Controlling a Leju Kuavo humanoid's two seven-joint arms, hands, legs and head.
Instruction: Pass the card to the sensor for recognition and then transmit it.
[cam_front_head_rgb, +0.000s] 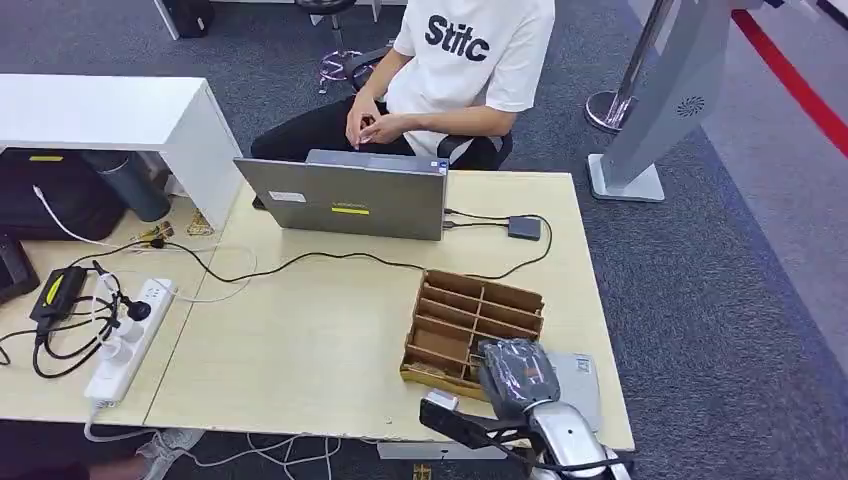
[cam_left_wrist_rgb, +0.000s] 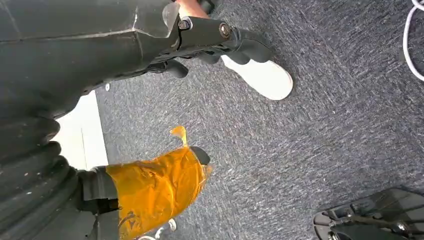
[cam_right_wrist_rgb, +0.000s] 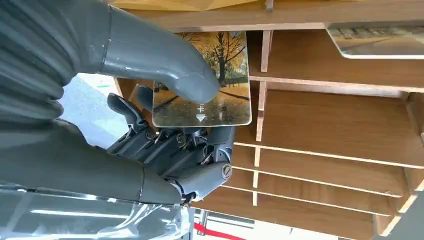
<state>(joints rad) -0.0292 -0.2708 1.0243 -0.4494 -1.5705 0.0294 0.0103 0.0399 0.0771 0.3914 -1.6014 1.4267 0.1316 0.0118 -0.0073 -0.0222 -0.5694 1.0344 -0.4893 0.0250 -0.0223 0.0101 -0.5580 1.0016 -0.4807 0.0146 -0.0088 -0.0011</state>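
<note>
My right hand (cam_front_head_rgb: 517, 377) hovers over the near right corner of the wooden slotted organizer (cam_front_head_rgb: 468, 312). In the right wrist view this hand (cam_right_wrist_rgb: 175, 150) pinches a card (cam_right_wrist_rgb: 220, 90) printed with autumn trees, thumb on its face and dark fingers beneath. The card lies over a wooden slot (cam_right_wrist_rgb: 340, 125), and whether it touches the wood I cannot tell. A second card (cam_right_wrist_rgb: 375, 42) sits in the near left slot. A small dark box (cam_front_head_rgb: 523, 227) is wired to the laptop (cam_front_head_rgb: 345, 197). My left hand (cam_left_wrist_rgb: 150, 192), partly wrapped in orange tape, hangs above the carpet, its fingers visible.
A person (cam_front_head_rgb: 440, 75) sits behind the table, hands together by the laptop. A flat grey pad (cam_front_head_rgb: 582, 385) lies right of the organizer near the table's (cam_front_head_rgb: 300, 340) front edge. A power strip (cam_front_head_rgb: 125, 345) and cables occupy the left side. A grey stand (cam_front_head_rgb: 650, 120) is at back right.
</note>
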